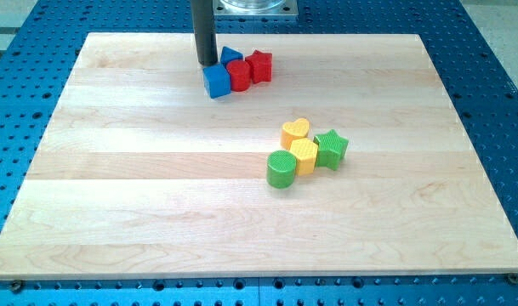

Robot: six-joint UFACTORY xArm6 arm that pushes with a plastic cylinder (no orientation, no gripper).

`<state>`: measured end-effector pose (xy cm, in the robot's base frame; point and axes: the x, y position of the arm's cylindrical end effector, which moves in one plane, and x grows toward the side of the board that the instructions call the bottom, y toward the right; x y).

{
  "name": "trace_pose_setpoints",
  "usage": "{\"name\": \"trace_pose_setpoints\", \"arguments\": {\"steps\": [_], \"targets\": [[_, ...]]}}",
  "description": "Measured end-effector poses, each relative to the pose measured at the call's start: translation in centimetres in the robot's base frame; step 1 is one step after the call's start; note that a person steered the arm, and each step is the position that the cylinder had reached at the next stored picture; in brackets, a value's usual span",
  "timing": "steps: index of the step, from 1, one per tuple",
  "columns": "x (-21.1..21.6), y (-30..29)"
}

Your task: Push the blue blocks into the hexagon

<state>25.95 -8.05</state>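
My tip stands near the view's top, just left of a blue block and right above a blue cube, touching or nearly touching it. A red block sits right of the cube, and a red star right of that. Lower, right of centre, the yellow hexagon sits in a tight cluster with a yellow heart above it, a green star to its right and a green cylinder at its lower left. The blue blocks are far from the hexagon.
The blocks lie on a light wooden board set on a blue perforated table. The arm's metal mount shows at the view's top edge.
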Motion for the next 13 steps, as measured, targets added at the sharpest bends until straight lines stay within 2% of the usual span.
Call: {"name": "trace_pose_setpoints", "arguments": {"steps": [10, 11, 12, 13], "targets": [[-0.4, -0.5], [-2.5, -0.2], [-4.5, 0.9], [-3.1, 6.5]]}}
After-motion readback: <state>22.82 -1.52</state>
